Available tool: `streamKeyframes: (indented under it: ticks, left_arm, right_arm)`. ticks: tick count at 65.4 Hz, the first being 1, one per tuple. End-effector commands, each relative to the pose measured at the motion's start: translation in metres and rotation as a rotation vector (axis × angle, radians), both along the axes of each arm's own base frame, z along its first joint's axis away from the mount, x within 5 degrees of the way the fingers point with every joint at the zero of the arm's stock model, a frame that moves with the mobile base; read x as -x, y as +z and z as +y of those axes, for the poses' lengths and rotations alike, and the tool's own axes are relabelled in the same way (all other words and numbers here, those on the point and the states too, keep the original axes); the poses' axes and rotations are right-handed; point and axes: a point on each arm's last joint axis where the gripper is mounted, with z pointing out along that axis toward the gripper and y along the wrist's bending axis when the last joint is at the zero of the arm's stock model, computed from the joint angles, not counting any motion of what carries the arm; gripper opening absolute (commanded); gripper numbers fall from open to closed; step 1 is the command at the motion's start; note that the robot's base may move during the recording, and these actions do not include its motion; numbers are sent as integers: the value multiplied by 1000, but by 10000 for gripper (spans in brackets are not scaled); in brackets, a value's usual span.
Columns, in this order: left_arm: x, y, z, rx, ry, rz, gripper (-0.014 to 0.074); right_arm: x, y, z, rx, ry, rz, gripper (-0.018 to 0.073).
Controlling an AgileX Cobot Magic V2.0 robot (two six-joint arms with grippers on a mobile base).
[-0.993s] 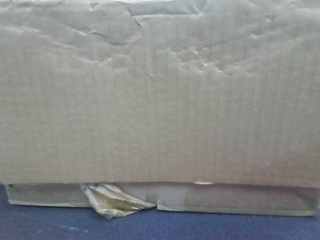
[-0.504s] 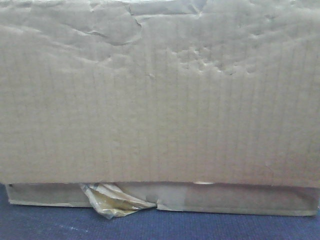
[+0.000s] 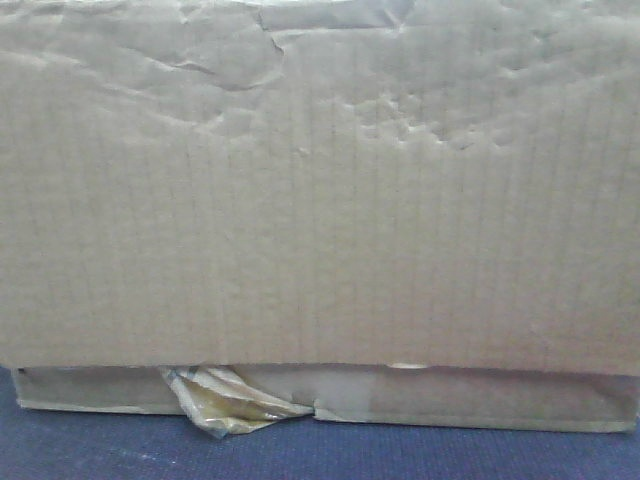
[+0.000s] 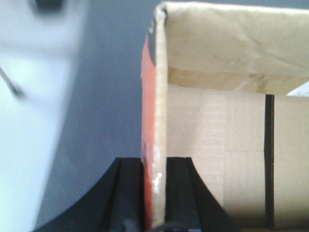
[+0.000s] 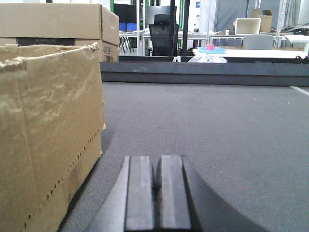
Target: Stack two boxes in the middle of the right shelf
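A tan cardboard box [image 3: 320, 200] fills the front view, its face creased and dented, with a crumpled tape scrap [image 3: 235, 400] at the bottom edge. In the left wrist view my left gripper [image 4: 154, 193] is shut on the upright wall [image 4: 155, 96] of an open box, one finger outside on the orange face, one inside. My right gripper [image 5: 157, 193] is shut on nothing, low over the grey floor, just right of a dented box [image 5: 48, 130] and apart from it. The shelf is out of view.
Blue-grey carpet [image 3: 100, 445] lies under the box. Behind the dented box stands another cardboard box [image 5: 58, 21]. A low dark ledge [image 5: 203, 72] crosses the far floor, with an office chair [image 5: 161, 31] and tables [image 5: 241, 52] beyond it.
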Motion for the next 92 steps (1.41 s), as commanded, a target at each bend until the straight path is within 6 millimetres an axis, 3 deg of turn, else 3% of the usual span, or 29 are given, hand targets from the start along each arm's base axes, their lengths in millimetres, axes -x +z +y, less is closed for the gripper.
streamKeyframes:
  ticks: [1, 7, 14, 19, 30, 40, 59, 74, 85, 92]
  left_arm:
    - [12, 40, -16, 40, 14, -124, -111]
    - [20, 75, -37, 46, -10, -253, -111]
    - [28, 100, -69, 68, -43, -348, -111]
    - [30, 107, -95, 124, -84, -377, -111]
    - [29, 102, -153, 223, -178, -346, -111]
    - [29, 80, -206, 200, -201, -268, -111]
    - [32, 13, -272, 132, -228, -64, -111]
    - [27, -54, -282, 98, -197, 143, -111]
    - [21, -86, -285, 114, -205, 204, -111]
    - [16, -96, -290, 116, -210, 217, -111]
  right_arm:
    - [0, 1, 0, -1, -2, -15, -163]
    - [0, 1, 0, -1, -2, -15, -163]
    - [0, 1, 0, -1, -2, -15, -163]
    - [0, 1, 0, -1, -2, -15, -163]
    - [0, 1, 0, -1, -2, -15, -163]
    - [0, 1, 0, -1, -2, -15, -163]
    - [0, 1, 0, -1, -2, -15, -163]
    - [0, 1, 0, -1, -2, -15, -163]
    - [0, 1, 0, -1, -2, -15, -163]
    - [0, 1, 0, -1, -2, -15, -163]
